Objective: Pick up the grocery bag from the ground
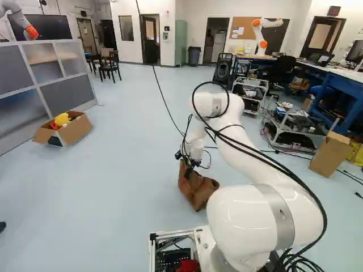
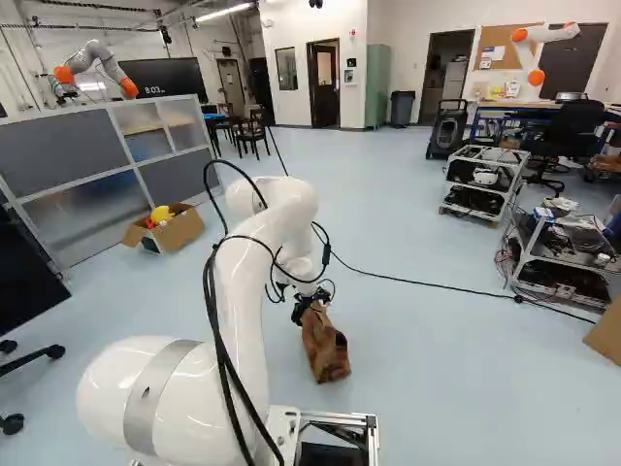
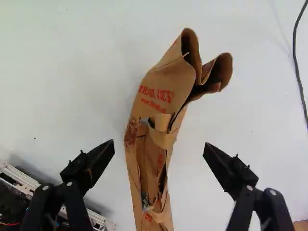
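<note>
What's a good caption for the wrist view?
The open claw points down at a brown paper bag on the floor.

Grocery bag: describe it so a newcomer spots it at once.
Follow the white arm down to its black gripper. Beneath, on the floor, is the brown paper grocery bag. Unlike the open cardboard box by the grey partition, it is crumpled, with red print.

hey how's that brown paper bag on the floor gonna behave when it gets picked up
The paper bag will probably crumple rather than stay stiff: its thin walls are already creased and folded. It looks light for its size, though I can't see what's inside. Its curled, loose edges may flop as the tool lifts it.
</note>
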